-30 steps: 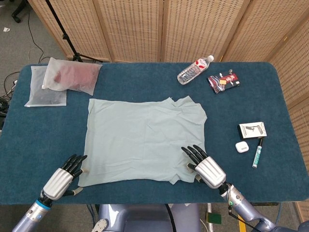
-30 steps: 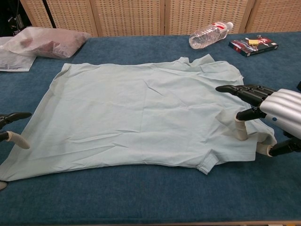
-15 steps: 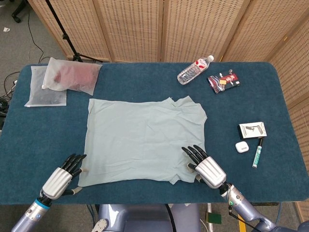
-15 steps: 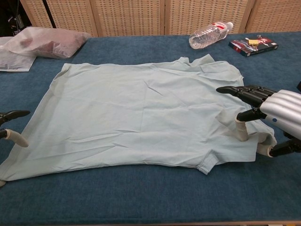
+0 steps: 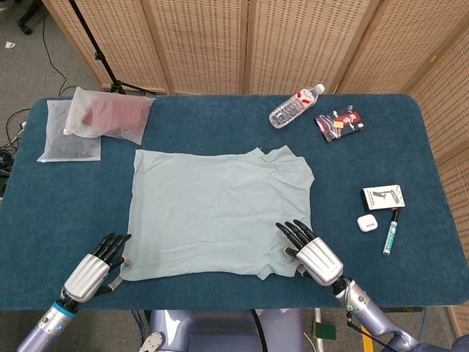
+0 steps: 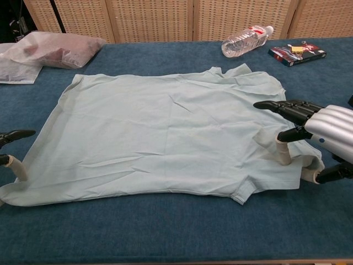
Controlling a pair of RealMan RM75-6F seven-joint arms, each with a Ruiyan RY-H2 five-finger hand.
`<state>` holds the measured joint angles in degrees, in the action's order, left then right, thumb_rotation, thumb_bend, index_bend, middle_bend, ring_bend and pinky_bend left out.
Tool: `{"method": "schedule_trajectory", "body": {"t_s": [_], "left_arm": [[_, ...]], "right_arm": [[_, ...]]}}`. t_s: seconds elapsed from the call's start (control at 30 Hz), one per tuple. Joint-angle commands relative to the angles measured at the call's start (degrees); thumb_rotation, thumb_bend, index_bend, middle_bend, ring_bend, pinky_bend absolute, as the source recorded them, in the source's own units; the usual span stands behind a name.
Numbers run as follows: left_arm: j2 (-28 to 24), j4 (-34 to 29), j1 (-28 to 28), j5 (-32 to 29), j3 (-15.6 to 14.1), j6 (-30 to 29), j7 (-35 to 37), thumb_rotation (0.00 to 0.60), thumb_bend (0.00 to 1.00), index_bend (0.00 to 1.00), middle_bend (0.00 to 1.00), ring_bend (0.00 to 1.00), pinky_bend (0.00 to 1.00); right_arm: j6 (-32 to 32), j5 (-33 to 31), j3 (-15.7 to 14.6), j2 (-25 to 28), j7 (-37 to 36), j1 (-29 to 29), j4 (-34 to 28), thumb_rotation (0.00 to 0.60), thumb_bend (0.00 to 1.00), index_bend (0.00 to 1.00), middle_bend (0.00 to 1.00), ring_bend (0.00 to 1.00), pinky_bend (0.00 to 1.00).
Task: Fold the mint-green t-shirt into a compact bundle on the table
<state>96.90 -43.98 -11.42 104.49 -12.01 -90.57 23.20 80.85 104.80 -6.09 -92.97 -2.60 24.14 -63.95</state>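
The mint-green t-shirt [image 5: 220, 213] [image 6: 165, 127] lies spread flat on the blue table [image 5: 66, 213], collar end to the right. My left hand [image 5: 91, 273] [image 6: 12, 164] sits at the shirt's near left corner with its fingers stretched out. Its fingertips [image 5: 116, 242] touch the hem, and the corner stands slightly raised against it. The chest view cuts off most of this hand. My right hand [image 5: 311, 253] [image 6: 320, 130] has the near right sleeve between its bent index finger and thumb. Its pale thumb tip [image 6: 284, 155] presses on the fabric.
Two plastic bags [image 5: 110, 115] lie at the back left. A water bottle [image 5: 295, 106] and a red-black packet [image 5: 339, 122] lie at the back right. A white box [image 5: 383, 197], an earbud case [image 5: 367, 224] and a pen [image 5: 390, 232] lie right of the shirt.
The shirt's near left corner has lifted and drawn in a little at my left hand, which shifted slightly. My right hand has not moved.
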Motion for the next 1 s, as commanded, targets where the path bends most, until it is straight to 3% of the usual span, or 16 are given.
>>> {"method": "schedule_trajectory", "body": {"t_s": [0.03, 0.27, 0.6, 1.0], "left_arm": [[-0.06, -0.19, -0.04, -0.08, -0.10, 0.25, 0.29, 0.600, 0.42, 0.54, 0.00, 0.00, 0.00], [-0.07, -0.25, -0.08, -0.22, -0.14, 0.37, 0.25, 0.600, 0.52, 0.66, 0.00, 0.00, 0.00], [-0.11, -0.21, -0.03, -0.06, -0.47, 0.03, 0.96, 0.600, 0.55, 0.72, 0.00, 0.00, 0.00], [-3.32, -0.44, 0.27, 6.02, -4.78, -7.74, 6.72, 0.600, 0.61, 0.74, 0.00, 0.00, 0.00]], "right_arm": [[0.06, 0.04, 0.02, 0.07, 0.06, 0.04, -0.15, 0.600, 0.57, 0.66, 0.01, 0.00, 0.08], [-0.06, -0.03, 0.02, 0.19, 0.26, 0.08, -0.44, 0.600, 0.57, 0.66, 0.01, 0.00, 0.08], [0.28, 0.78, -0.59, 0.51, -0.55, 0.25, -0.25, 0.600, 0.57, 0.66, 0.01, 0.00, 0.08], [5.30, 9.06, -5.82, 6.64, -7.01, 1.79, -4.76, 0.600, 0.57, 0.66, 0.01, 0.00, 0.08]]}}
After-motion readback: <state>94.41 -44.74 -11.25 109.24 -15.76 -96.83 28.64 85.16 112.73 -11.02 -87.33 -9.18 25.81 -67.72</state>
